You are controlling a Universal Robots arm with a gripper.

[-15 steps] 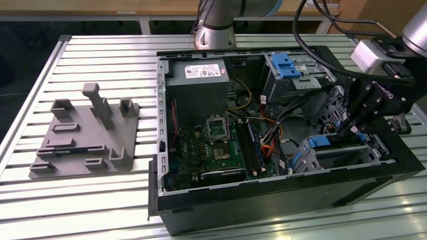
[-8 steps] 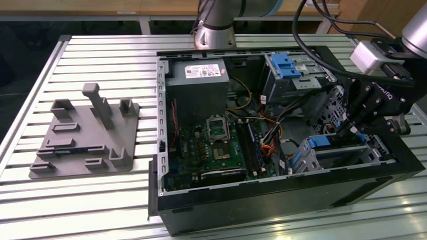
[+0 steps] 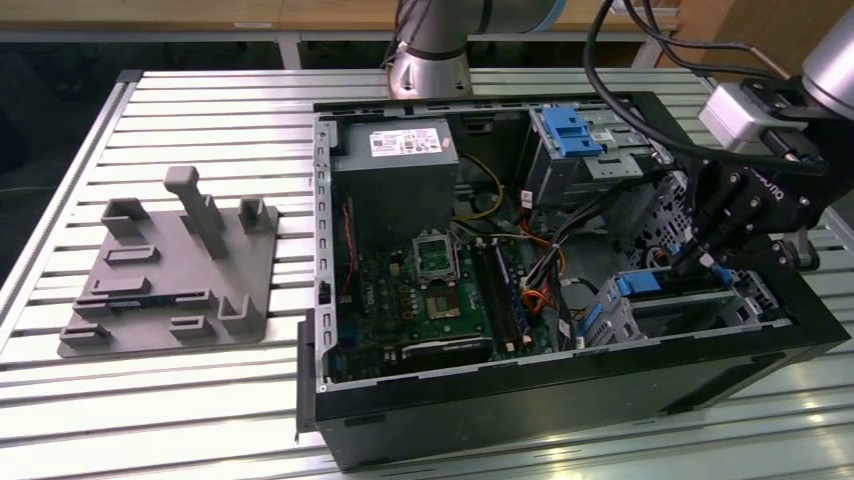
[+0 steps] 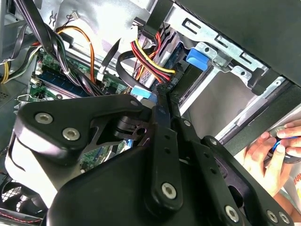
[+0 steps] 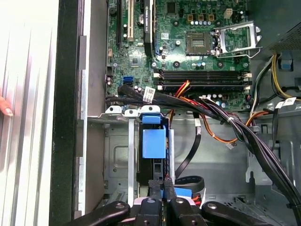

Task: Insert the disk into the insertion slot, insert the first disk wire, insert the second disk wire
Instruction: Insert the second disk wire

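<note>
Black linkage arms of my gripper sit closest to the lens in both wrist views, fingers pressed together on a small blue-tipped wire connector at the rear edge of the silver hard drive in its bright blue plastic carrier.

That disk already sits in the low silver perforated drive bay, at the case corner on the exterior view's right, just beside the bundle of black, red and orange cables.

Its long axis runs with my closed fingers, from the blue latch end near the green motherboard back toward me.

My worry: if the plug is tilted or offset, pushing could bend the port or make it slip from my pinch; the loose cables could snag. A person's hands hold a small object outside the case.
</note>
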